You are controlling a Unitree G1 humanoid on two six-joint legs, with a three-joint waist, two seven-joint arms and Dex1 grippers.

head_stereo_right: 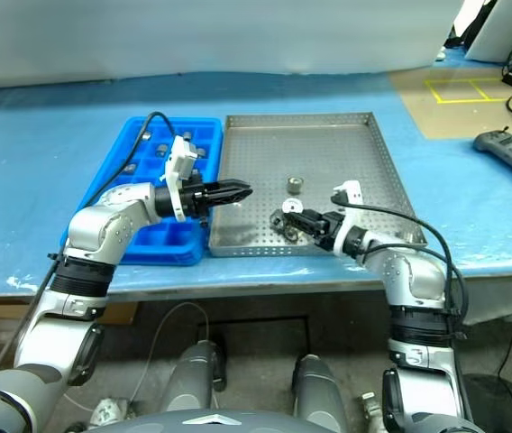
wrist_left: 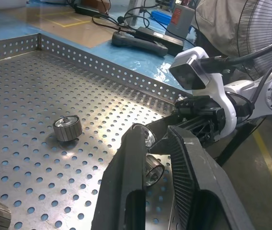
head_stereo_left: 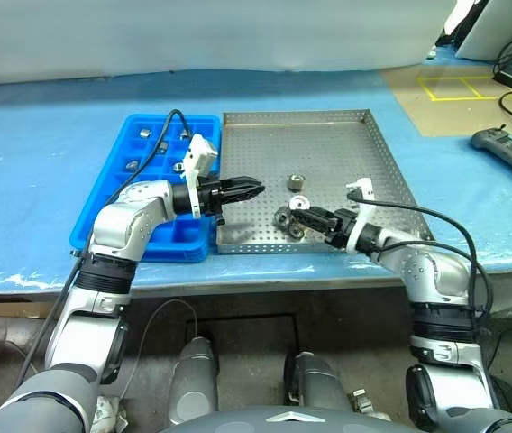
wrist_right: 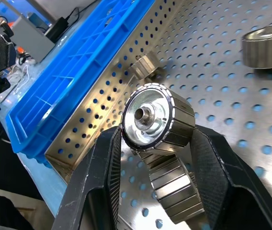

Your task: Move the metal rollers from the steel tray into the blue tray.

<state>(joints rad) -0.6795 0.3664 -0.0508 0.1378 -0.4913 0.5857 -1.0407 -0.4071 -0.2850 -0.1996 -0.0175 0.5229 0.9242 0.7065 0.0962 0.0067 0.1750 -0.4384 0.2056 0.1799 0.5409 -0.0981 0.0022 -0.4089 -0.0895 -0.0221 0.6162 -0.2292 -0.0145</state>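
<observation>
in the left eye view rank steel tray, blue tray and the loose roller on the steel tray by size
1. steel tray
2. blue tray, clearly narrower, partly hidden by the left arm
3. loose roller, by far the smallest

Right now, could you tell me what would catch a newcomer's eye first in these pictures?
Probably the right gripper shut on a metal roller near the steel tray's front edge. To its left sits the bright blue tray, some compartments already holding rollers.
</observation>
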